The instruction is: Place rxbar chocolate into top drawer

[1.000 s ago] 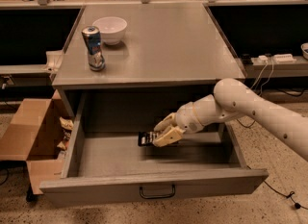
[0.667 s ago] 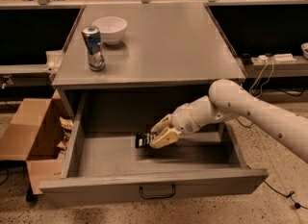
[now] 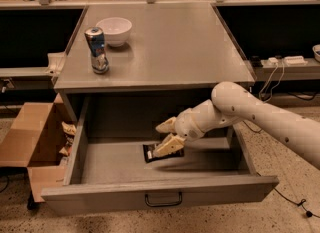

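The rxbar chocolate (image 3: 150, 153), a small dark bar with pale lettering, lies flat on the floor of the top drawer (image 3: 160, 193), near its middle. The grey drawer is pulled wide open under the table, with a dark handle on its front panel. My gripper (image 3: 159, 139) reaches in from the right, right over the bar's right end. Its two pale fingers (image 3: 169, 146) stand spread apart, the lower one touching or just above the bar. The bar's middle is partly hidden under that finger.
On the grey table top (image 3: 170, 47) stand a blue-and-silver drink can (image 3: 97, 49) and a white bowl (image 3: 114, 30) at the back left. A brown cardboard box (image 3: 30, 137) sits on the floor left of the drawer. Cables lie at the right.
The gripper has let go of the bar inside the drawer. The bar now rests on the drawer floor and the fingers have spread.
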You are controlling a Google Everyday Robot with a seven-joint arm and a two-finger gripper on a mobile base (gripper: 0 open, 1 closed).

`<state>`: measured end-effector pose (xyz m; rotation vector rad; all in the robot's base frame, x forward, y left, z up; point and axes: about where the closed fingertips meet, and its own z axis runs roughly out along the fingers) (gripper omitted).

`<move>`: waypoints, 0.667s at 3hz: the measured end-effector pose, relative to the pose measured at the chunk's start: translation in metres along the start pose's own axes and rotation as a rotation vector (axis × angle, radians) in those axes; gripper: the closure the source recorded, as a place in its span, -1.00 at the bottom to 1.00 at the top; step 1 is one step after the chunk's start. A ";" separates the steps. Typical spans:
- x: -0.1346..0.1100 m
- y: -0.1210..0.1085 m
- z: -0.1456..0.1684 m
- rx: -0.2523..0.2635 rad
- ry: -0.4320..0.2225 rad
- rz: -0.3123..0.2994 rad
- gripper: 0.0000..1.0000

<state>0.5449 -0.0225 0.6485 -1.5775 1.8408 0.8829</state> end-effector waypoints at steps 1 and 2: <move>-0.008 0.006 -0.004 -0.010 0.001 -0.024 -1.00; -0.024 0.014 -0.040 0.000 -0.083 -0.041 -1.00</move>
